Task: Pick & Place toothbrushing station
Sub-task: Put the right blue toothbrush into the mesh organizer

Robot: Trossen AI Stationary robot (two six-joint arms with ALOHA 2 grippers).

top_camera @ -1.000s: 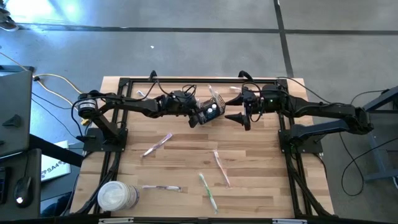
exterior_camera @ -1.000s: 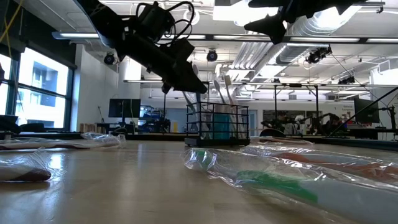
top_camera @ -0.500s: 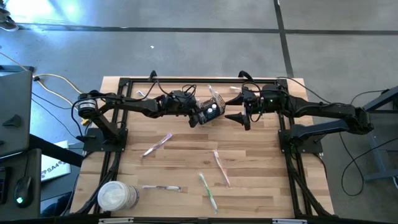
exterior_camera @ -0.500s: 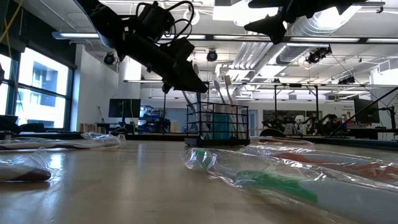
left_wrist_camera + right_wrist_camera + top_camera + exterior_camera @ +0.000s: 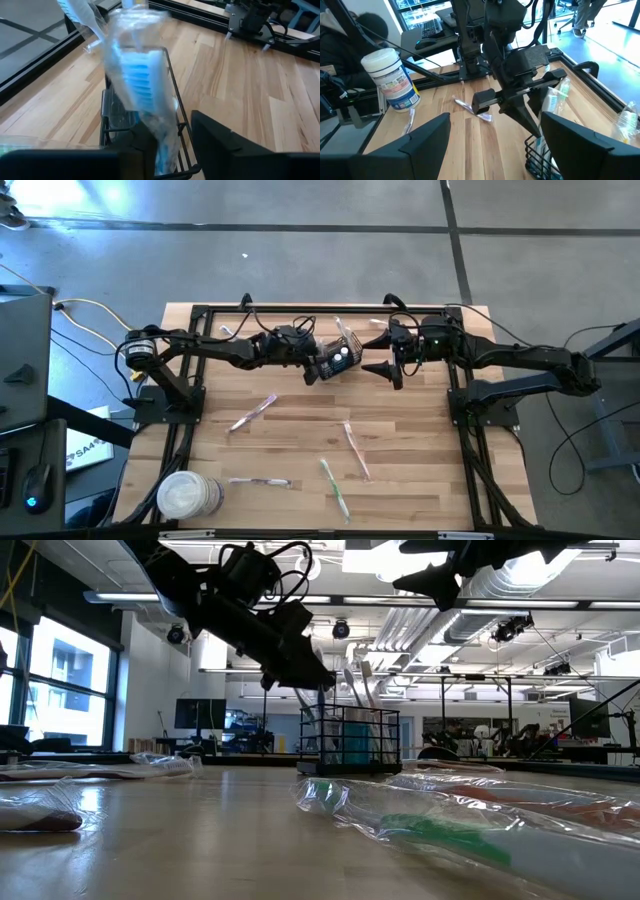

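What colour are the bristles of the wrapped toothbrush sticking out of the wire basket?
Blue, on the wrapped toothbrush in the black wire basket; the left wrist view shows it best.

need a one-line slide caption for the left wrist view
Left tool poised over the small black wire-mesh basket holding a plastic-wrapped blue toothbrush on the wooden table.

The far middle of the table [image 5: 420, 480] is crowded: the black mesh basket [image 5: 343, 356] stands there with wrapped toothbrushes sticking up from it, the left gripper [image 5: 322, 368] is right at its rim, and the right gripper [image 5: 385, 354] hangs just beside, wide open. The gap between them is narrow. The near half is more free, but wrapped toothbrushes [image 5: 352, 448] lie scattered on it, and a round white tub [image 5: 186, 497] blocks the near left corner.
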